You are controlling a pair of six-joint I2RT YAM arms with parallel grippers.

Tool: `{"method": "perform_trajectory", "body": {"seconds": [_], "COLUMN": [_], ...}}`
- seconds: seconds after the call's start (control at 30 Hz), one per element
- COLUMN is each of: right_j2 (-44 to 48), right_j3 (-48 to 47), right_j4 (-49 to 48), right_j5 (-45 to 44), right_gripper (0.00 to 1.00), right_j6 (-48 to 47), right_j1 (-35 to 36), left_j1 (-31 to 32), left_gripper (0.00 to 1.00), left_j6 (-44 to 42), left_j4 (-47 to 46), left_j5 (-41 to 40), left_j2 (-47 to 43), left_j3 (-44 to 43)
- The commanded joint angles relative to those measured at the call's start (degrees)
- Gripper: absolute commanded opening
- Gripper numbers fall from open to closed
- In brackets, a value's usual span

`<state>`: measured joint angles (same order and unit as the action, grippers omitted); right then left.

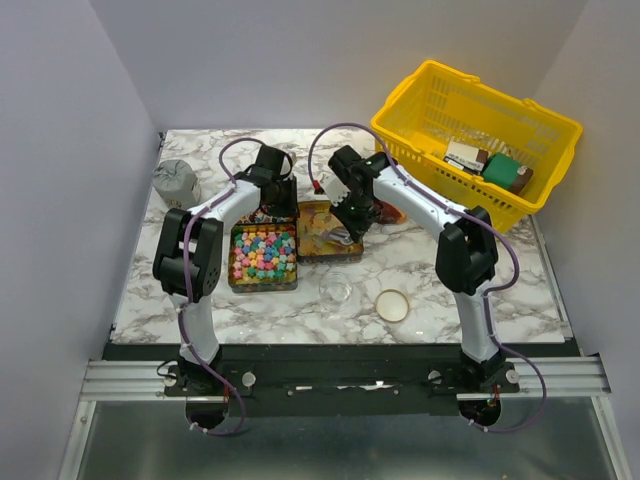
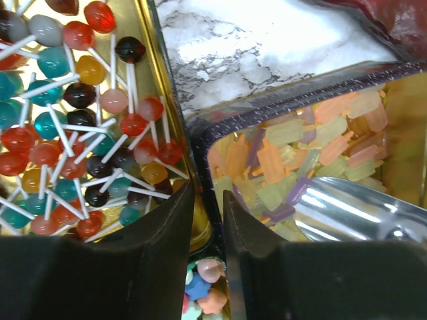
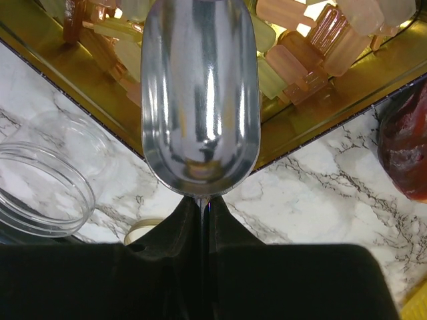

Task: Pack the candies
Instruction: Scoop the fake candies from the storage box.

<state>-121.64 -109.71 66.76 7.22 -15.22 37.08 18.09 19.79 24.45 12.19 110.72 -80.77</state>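
Three open tins stand side by side. One holds pastel star candies (image 1: 263, 255), also seen in the left wrist view (image 2: 200, 287). One holds translucent yellow-orange pieces (image 2: 280, 160), seen too in the right wrist view (image 3: 300, 40). One holds lollipops (image 2: 73, 120). My left gripper (image 2: 208, 200) sits where the tins meet (image 1: 278, 200), jaws closing on the adjoining tin walls. My right gripper (image 3: 205, 200) is shut on the handle of an empty metal scoop (image 3: 200, 87), whose bowl hangs over the yellow-orange tin (image 1: 328, 242). Red/blue/white wrapped pieces are not in view.
A clear glass jar (image 1: 336, 287) stands open in front of the tins, its lid (image 1: 393, 305) to the right. A reddish-brown slab (image 3: 407, 147) lies right of the tins. A yellow basket (image 1: 475, 140) with boxes is at the back right, and a grey object (image 1: 175, 180) at the back left.
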Motion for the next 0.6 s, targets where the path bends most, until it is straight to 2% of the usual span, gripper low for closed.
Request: {"method": "perform_trajectory", "body": {"seconds": [0.0,0.2,0.37,0.57], "right_j2": [-3.6,-4.6,-4.2,-3.7], "right_j3": [-2.4,-1.6,-0.8,0.7], "right_j4": [-1.5,-6.0,-11.3,-15.7], "right_j5": [0.5,0.3,0.9,0.1], "right_gripper": [0.01,0.01,0.01,0.01], "right_j6": [-0.7,-0.6,0.2,0.6], "right_j1": [0.4,0.4,0.5,0.8], "left_j1": [-0.2,-0.2,-0.2,0.1], "left_gripper": [0.29,0.18,0.03,0.00], "left_j6": [-0.4,-0.4,-0.4,-0.5], "left_j4": [-0.5,-0.7,-1.0,-0.8], "left_j5": [1.7,2.2,3.0,3.1], "left_j2": [1.0,1.2,1.6,2.1], "left_j3": [-0.2,0.2,0.2,0.4]}}
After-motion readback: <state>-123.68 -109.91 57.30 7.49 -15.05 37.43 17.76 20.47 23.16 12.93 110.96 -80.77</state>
